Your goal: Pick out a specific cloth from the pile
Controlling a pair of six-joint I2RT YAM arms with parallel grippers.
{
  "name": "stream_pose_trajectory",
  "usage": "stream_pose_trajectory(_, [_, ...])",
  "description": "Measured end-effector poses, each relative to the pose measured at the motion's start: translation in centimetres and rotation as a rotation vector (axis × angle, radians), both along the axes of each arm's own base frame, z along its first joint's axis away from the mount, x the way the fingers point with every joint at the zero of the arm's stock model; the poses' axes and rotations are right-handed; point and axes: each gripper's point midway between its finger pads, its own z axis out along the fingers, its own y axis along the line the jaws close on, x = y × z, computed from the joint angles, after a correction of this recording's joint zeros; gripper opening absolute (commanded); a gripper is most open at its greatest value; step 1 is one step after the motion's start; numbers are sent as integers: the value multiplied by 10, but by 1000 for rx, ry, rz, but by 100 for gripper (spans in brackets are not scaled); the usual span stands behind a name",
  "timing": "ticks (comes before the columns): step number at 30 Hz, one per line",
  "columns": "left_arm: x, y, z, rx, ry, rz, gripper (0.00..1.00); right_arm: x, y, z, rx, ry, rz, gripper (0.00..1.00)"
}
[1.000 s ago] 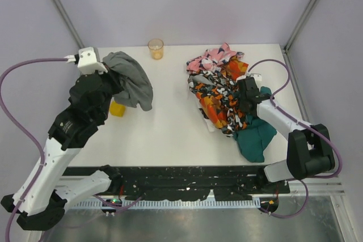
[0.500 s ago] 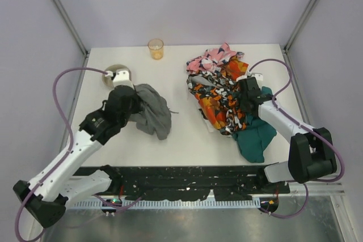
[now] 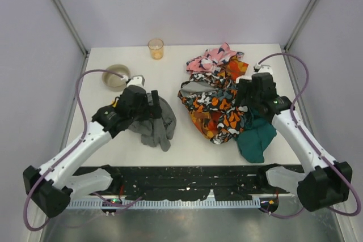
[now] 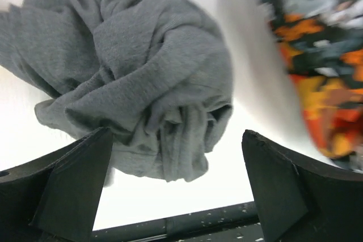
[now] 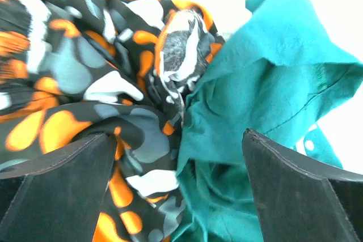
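Now the left fingers [image 4: 68,191] gape empty over the grey cloth [image 4: 142,72] on the worktop [image 3: 181,151], and the right fingers [image 5: 62,188] gape likewise over the pile [image 3: 215,100]. The left should probably lift straight up, snagging no fold.
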Motion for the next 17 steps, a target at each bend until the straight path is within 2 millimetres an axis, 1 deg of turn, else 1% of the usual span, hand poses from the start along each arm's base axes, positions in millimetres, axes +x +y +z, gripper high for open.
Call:
stream_pose_trajectory(2, [-5,0,26,-50,-59,-16,100,-1,4,33,35,-79,14,95])
stream_pose_trajectory(4, [-16,4,66,-132,-157,-30,100,-2,3,69,60,-180,15,95])
stream_pose_trajectory(5, [-21,7,82,-168,-203,-33,100,-5,1,87,70,-233,7,95])
stream_pose_trajectory(7, [-40,19,116,-260,-317,-38,100,-15,-6,121,86,-342,-23,95])
stream_pose_trajectory(9, [-59,33,137,-343,-419,-34,100,-30,-15,146,105,-435,-58,95])
stream_pose_trajectory(11, [-76,47,147,-408,-496,-19,100,-43,-22,162,119,-505,-79,95])
stream_pose_trajectory(12, [-82,53,147,-426,-519,-9,100,-49,-24,166,126,-533,-88,95])
stream_pose_trajectory(15, [-88,62,134,-434,-513,25,100,-67,-31,173,140,-603,-100,95])
stream_pose_trajectory(17, [-88,61,122,-422,-477,34,100,-73,-33,169,143,-622,-99,95])
